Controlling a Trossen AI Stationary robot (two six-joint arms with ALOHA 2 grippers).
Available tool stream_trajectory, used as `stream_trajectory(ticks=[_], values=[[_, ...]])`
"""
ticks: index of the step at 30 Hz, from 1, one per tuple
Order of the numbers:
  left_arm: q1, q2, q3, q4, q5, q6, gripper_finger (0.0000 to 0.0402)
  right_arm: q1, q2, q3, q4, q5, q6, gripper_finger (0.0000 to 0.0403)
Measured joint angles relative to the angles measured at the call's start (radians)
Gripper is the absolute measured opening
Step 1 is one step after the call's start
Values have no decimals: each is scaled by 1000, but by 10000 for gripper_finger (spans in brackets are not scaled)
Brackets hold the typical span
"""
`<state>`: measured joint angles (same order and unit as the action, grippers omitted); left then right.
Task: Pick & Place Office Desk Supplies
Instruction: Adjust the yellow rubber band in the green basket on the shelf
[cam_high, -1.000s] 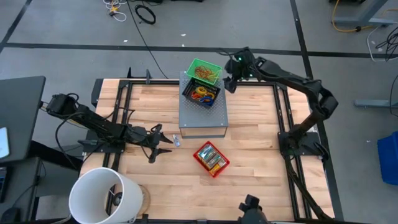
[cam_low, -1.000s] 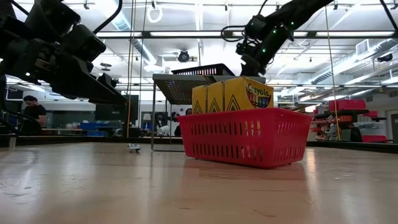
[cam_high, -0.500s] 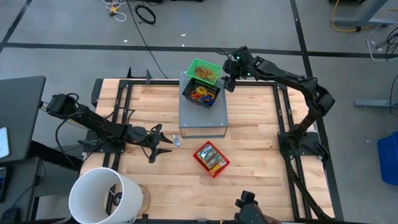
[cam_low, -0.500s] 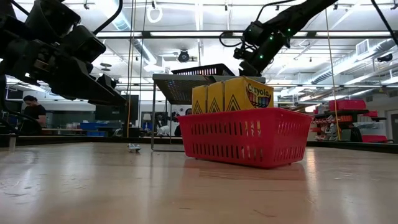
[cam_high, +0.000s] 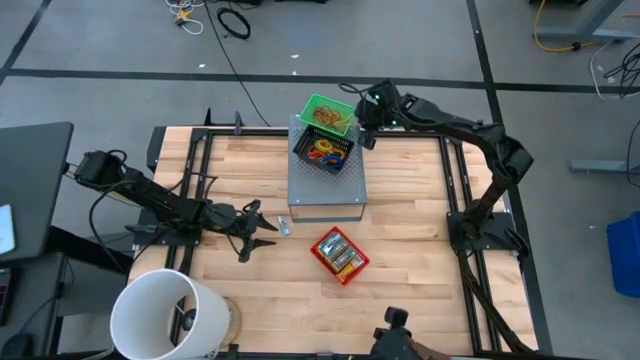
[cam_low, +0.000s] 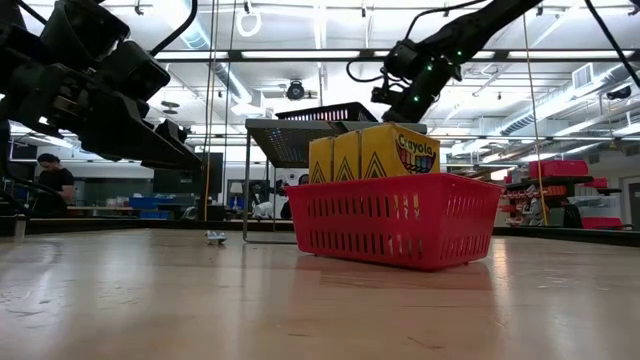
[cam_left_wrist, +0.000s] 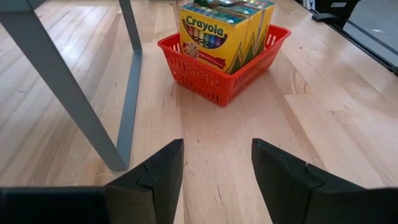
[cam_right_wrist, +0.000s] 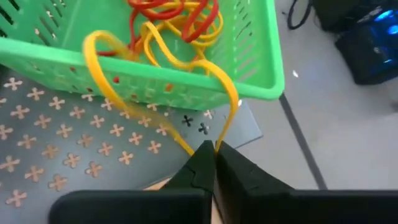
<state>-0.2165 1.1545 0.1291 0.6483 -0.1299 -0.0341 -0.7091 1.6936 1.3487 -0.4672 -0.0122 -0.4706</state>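
A green basket (cam_high: 328, 113) holding orange, yellow and red rubber bands stands at the far end of a grey perforated stand (cam_high: 327, 185). A dark basket (cam_high: 322, 152) with scissors sits beside it. My right gripper (cam_right_wrist: 210, 151) is at the green basket's right side (cam_high: 362, 128), shut on a yellow rubber band (cam_right_wrist: 99, 68) that runs over the basket's rim. A red basket (cam_high: 340, 255) with crayon boxes (cam_left_wrist: 214, 31) rests on the table. My left gripper (cam_left_wrist: 214, 168) waits open, low over the table's left part (cam_high: 255, 232). My right gripper pinches the yellow rubber band's outer end (cam_right_wrist: 214, 142) between its two fingertips, slanting down from the table's right side. Both strands rise from the fingers over the green basket's wall (cam_right_wrist: 155, 84) into the basket. The loop looks slack, not drawn out.
A large white bucket (cam_high: 165, 315) stands at the near left corner. A small clip-like item (cam_high: 283, 227) lies on the wood just in front of my left gripper. The stand's leg (cam_left_wrist: 74, 93) is close by that gripper. Bare wood lies to the right of the red basket.
My right gripper has drifted a little toward the table's left, closer to the green basket, and has sunk slightly. The baskets, the stand and my left arm have kept still.
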Motion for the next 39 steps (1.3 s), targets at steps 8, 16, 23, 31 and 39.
stream_trajectory(ticks=[8, 16, 23, 31, 39], values=[[0, 0, 0, 0, 0, 0, 194, 47, -3, 0, -10, 86, -19, 5], [0, 0, 0, -1, 0, 0, 194, 90, -25, 0, -44, 205, -16, 3], [0, 0, 0, -1, 0, 0, 194, 122, -89, 0, -44, 266, -6, 2], [0, 0, 0, -2, -1, 6, 194, 135, -141, 0, 29, 279, -6, 1], [0, 11, 1, -1, -1, 5, 194, 146, -139, 0, 140, 251, -48, 0]])
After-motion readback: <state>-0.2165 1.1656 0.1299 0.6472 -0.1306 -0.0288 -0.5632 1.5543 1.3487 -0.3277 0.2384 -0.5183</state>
